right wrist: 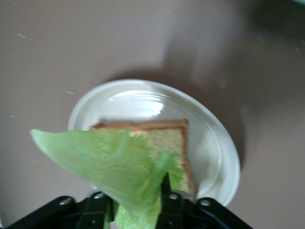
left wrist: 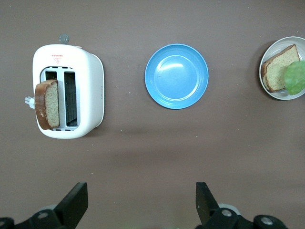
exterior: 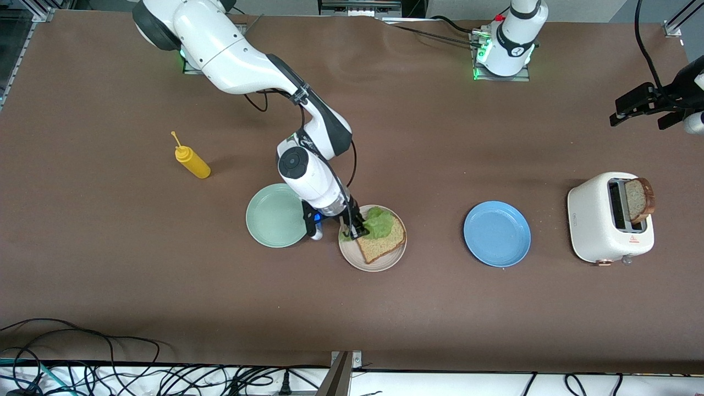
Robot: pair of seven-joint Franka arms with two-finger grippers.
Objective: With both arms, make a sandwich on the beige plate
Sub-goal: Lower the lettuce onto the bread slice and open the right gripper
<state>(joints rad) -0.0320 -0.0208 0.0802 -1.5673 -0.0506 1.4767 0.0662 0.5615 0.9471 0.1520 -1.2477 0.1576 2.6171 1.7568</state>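
I see one bread slice (exterior: 380,246) flat on the beige plate (exterior: 385,265), a corner toward the camera; lettuce leaf (exterior: 380,223) draped over its upper edge; right end effector (exterior: 356,228) fingers straddle the leaf, grip unclear; mint-green plate (exterior: 273,215) beside; blue plate (exterior: 496,233), toaster (exterior: 608,220) with second slice (exterior: 638,199) upright; left end effector (left wrist: 140,202) wide open, empty, waiting above.

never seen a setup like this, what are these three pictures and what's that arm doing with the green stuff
Two white robot arms share a brown table. One picture looks down from above; the other two come from cameras on each arm's wrist. The right gripper is low over the beige plate, its fingers around a lettuce leaf draped on a bread slice. The left gripper waits open in the air near the toaster, which holds a second slice. Also there: a mint-green plate, a blue plate and a yellow squeeze bottle.
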